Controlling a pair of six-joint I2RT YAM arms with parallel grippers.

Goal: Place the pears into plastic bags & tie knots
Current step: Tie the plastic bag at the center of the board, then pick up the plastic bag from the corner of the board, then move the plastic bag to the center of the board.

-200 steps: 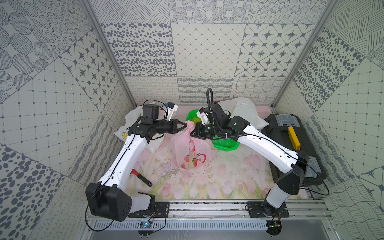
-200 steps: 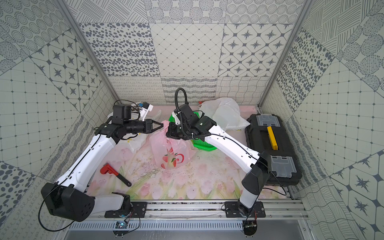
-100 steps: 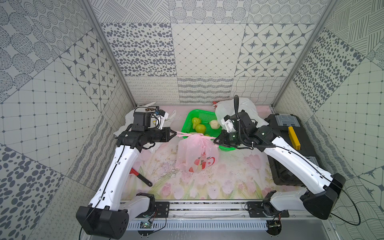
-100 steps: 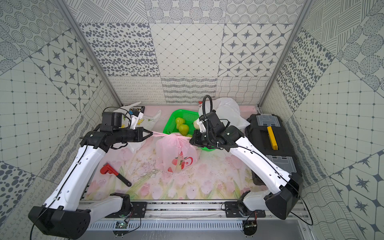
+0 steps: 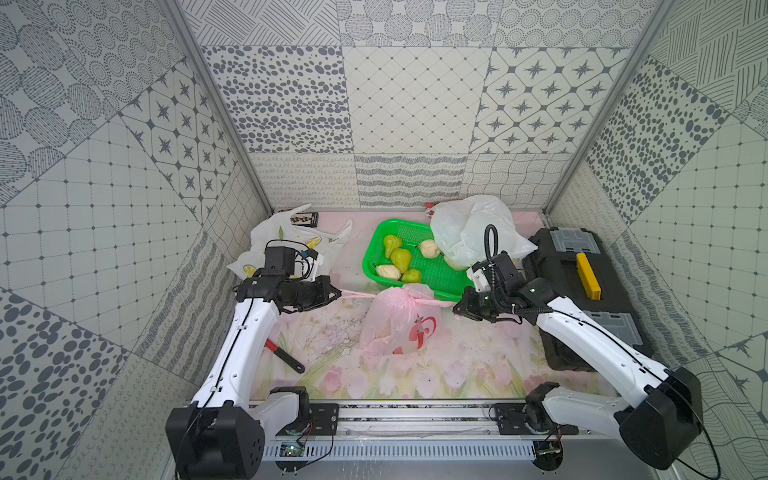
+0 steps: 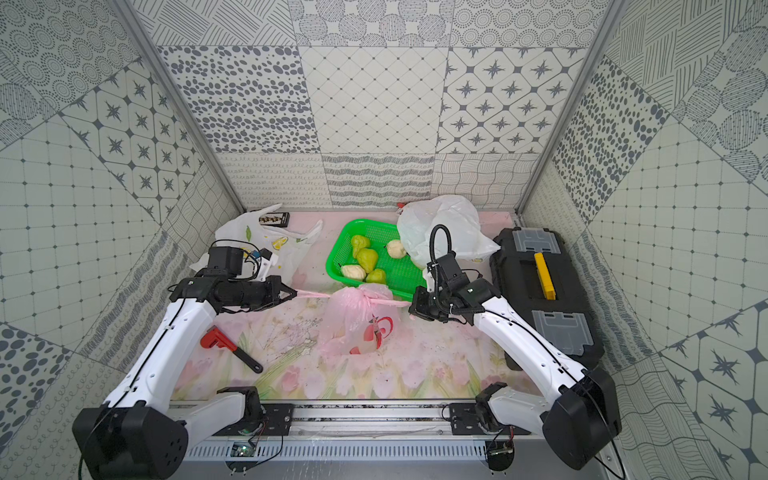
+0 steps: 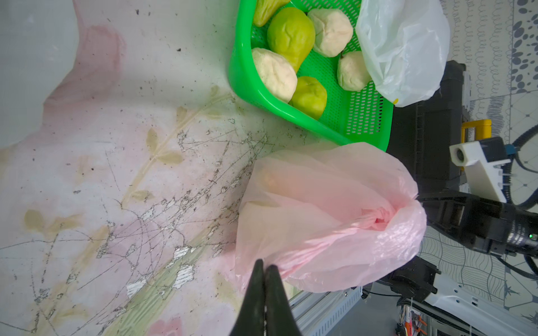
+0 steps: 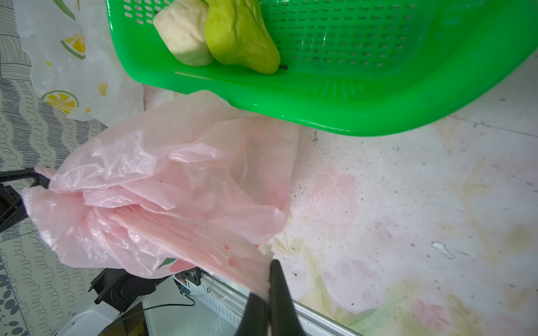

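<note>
Pink tulip print across the whole counter [image 5: 478,365]. Found a black toolbox [image 5: 557,259] along its right edge, yellow handle on top. Saw the plain white bag [image 5: 469,232] slumped at the back edge, draped over the far right corner of the green basket [image 5: 436,276]. Noted the lemon-print bag [image 5: 286,237] crumpled in the back left corner, a small black flat box [image 5: 304,218] lying on it. Saw the basket at the back, about mid-counter, between those two bags. Found the pink bag [image 5: 395,324] standing near the counter's middle, just before the basket's front rim, neck bunched into a twist, pale shapes showing through the film. Saw the left hand [image 5: 337,294] clamped shut on a handle strip drawn taut toward the left edge, and the right hand [image 5: 457,309] likewise pinched tight on the strip stretched toward the right edge. Spotted a red-headed wrench [image 6: 230,347] lying near the left edge, toward the front. Counted pears [image 5: 401,259] in the basket, green and cream mixed: five in both top views, six from the left wrist.
</note>
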